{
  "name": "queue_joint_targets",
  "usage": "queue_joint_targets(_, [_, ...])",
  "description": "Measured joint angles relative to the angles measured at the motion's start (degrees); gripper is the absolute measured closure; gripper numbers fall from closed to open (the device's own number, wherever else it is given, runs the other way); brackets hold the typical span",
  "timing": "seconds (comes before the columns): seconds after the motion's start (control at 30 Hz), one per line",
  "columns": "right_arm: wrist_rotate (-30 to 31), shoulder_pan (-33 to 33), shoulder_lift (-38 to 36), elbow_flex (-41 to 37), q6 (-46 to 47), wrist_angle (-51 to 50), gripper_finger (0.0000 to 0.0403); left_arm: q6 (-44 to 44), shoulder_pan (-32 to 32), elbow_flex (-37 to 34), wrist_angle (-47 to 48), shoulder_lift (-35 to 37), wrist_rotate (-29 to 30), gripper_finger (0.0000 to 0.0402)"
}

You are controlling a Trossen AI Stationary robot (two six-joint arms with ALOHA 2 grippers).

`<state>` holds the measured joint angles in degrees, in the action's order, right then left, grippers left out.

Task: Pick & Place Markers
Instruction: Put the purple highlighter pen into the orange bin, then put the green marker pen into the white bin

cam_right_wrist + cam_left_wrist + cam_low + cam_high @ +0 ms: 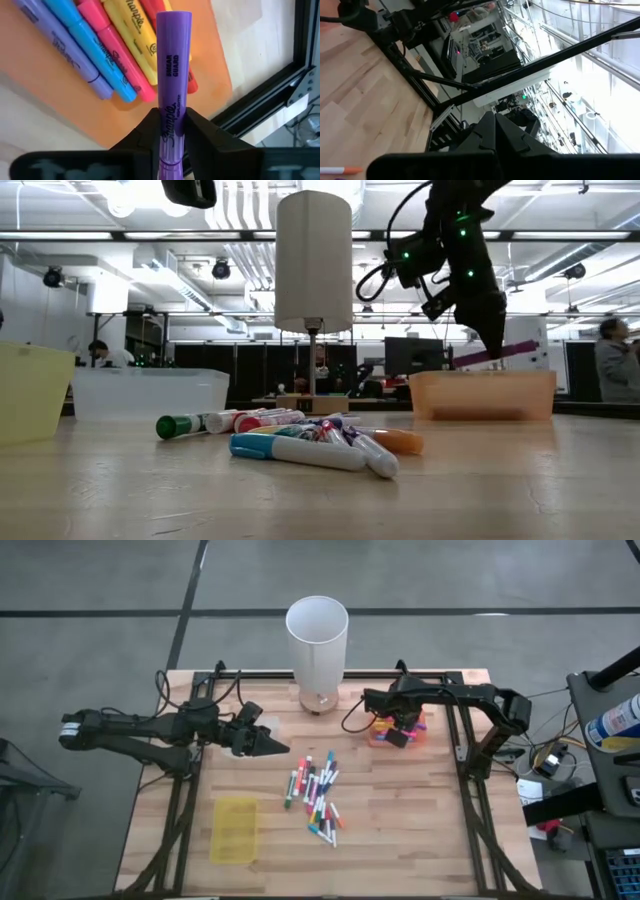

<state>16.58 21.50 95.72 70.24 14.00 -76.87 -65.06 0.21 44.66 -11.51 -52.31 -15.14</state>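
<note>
Several markers (318, 798) lie in a loose pile on the wooden table's middle. More markers (100, 45), purple, blue, pink, yellow and red, lie side by side in the orange tray (385, 737) at the far right. My right gripper (398, 735) hangs over that tray, shut on a purple marker (173, 75). My left gripper (275, 747) hovers shut and level above the table's left half, left of the pile, holding nothing. My right gripper pinches the purple marker's barrel (172, 120) between its two fingers (150, 131), one on each side, with the cap end sticking out past the fingertips. The fingers come from above, slanting down. The marker (510, 352) hangs clear above the orange tray (483, 395), over the markers in it.
A tall white cylinder (317, 640) stands at the far edge, left of the orange tray. A yellow tray (235, 830) sits at the near left, and a clear tray (150, 392) shows in the low view. Black frame rails run along both table sides.
</note>
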Motion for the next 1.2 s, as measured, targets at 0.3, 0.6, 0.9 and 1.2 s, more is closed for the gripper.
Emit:
queue_joint_targets(0.3, [0.1,0.1,0.0,0.7,0.9,2.4,0.0285,0.0,0.0,0.0,0.0,0.0,0.0,0.0401])
queue_joint_targets(0.6, [0.0,-0.1,0.0,4.0,4.4,0.1,0.0257,3.0,0.0,0.0,0.0,0.0,0.0,0.0401])
queue_joint_targets(0.9, [-2.1,-2.2,0.0,11.5,9.6,-2.9,0.0262,0.4,0.0,0.0,0.0,0.0,0.9,0.0401])
queue_joint_targets(1.2, [-11.2,-8.2,-0.1,15.6,15.1,-0.4,0.0321,0.7,0.0,0.0,0.0,-0.1,1.9,0.0401])
